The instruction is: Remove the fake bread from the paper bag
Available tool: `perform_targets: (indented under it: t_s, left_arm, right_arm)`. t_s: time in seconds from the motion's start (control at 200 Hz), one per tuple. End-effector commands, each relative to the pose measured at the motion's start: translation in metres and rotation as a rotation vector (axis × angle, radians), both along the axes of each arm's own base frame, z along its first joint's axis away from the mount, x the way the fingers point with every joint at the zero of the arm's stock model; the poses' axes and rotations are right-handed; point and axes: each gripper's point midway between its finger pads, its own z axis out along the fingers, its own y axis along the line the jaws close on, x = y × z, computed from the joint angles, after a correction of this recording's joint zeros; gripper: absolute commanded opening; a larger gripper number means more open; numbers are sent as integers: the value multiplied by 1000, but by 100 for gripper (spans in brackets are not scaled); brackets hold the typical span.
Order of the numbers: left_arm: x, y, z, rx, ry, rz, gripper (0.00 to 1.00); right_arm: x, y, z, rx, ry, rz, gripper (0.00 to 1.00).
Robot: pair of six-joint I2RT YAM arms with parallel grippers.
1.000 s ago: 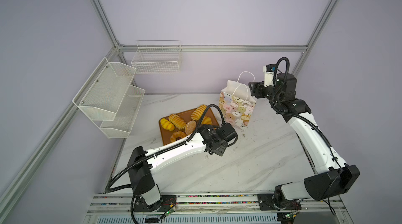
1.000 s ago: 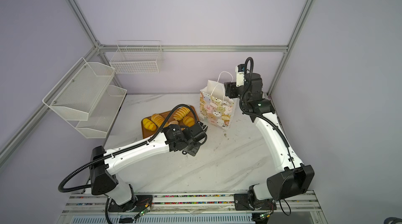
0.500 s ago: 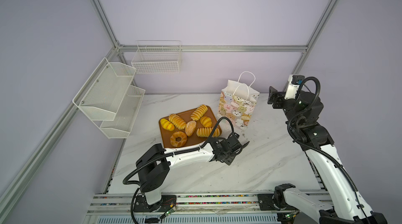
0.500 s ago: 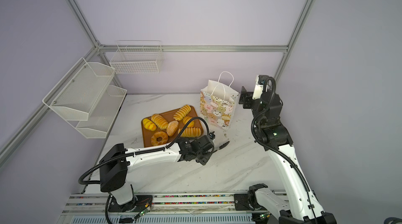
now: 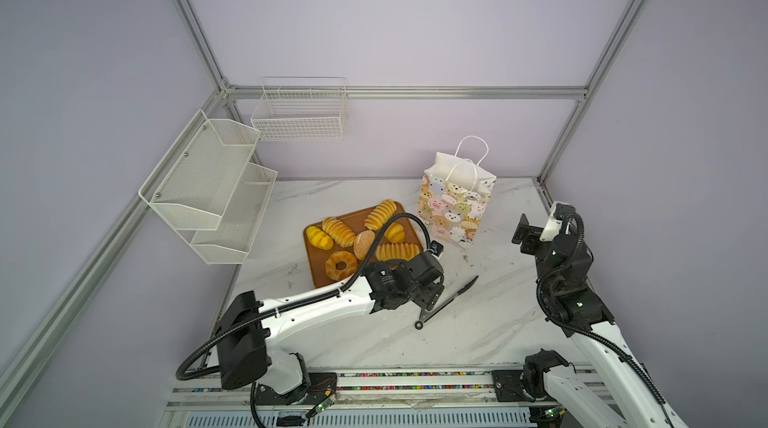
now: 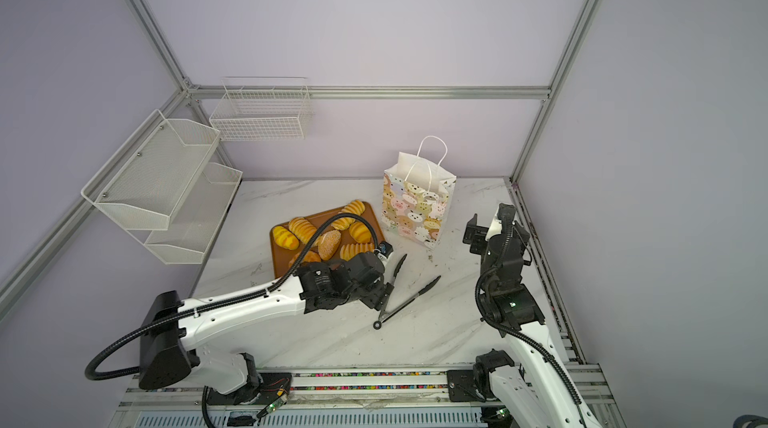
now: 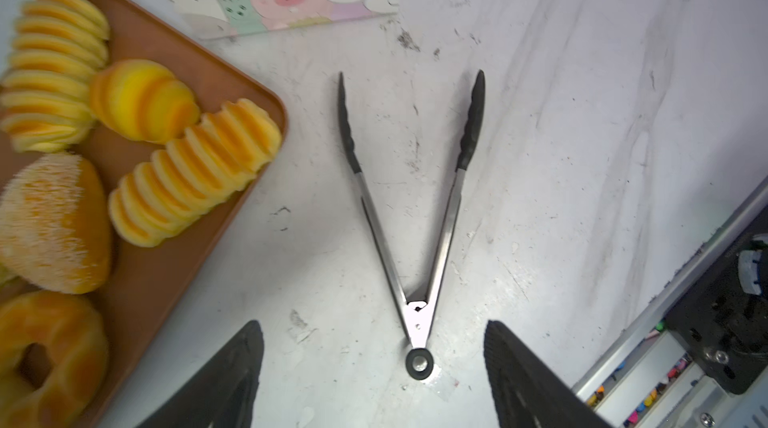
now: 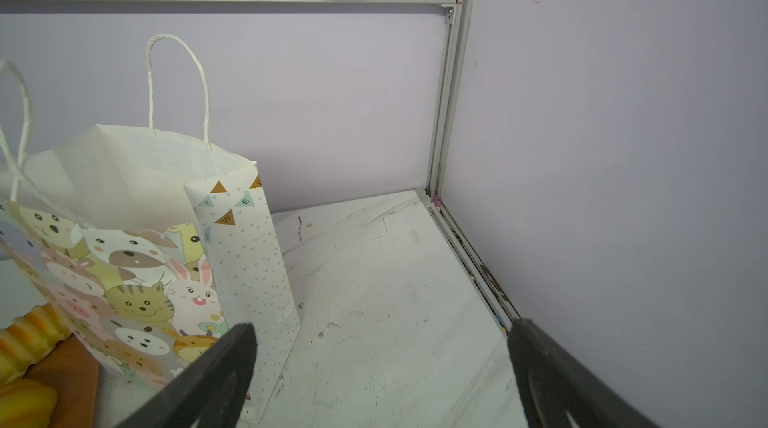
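Seven fake bread (image 5: 363, 243) on one tray (image 5: 316, 259); one paper bag (image 5: 455, 213), one tongs (image 5: 451, 297).

The left gripper (image 7: 372, 328) hangs low, jaws apart; the right gripper (image 8: 382, 326) is raised, jaws spread wide.

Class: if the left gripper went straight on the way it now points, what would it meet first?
The left gripper would probably meet the hinge end of the tongs first, lying on the table between its open jaws; depth is unclear.
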Motion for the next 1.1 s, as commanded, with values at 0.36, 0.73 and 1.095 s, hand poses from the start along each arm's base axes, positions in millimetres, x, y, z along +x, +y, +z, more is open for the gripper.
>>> perform_targets:
  t_s: [0.36, 0.73, 1.095]
  left_arm:
    - [45, 288, 55, -38, -450, 743, 100]
    - [77, 354, 4, 35, -548, 907, 100]
    - [105, 375, -34, -148, -676, 924, 100]
  right_arm:
    - [41, 8, -83, 59, -226, -8, 97]
    - [67, 22, -111, -35, -275, 76, 97]
    - [100, 19, -145, -29, -169, 33, 97]
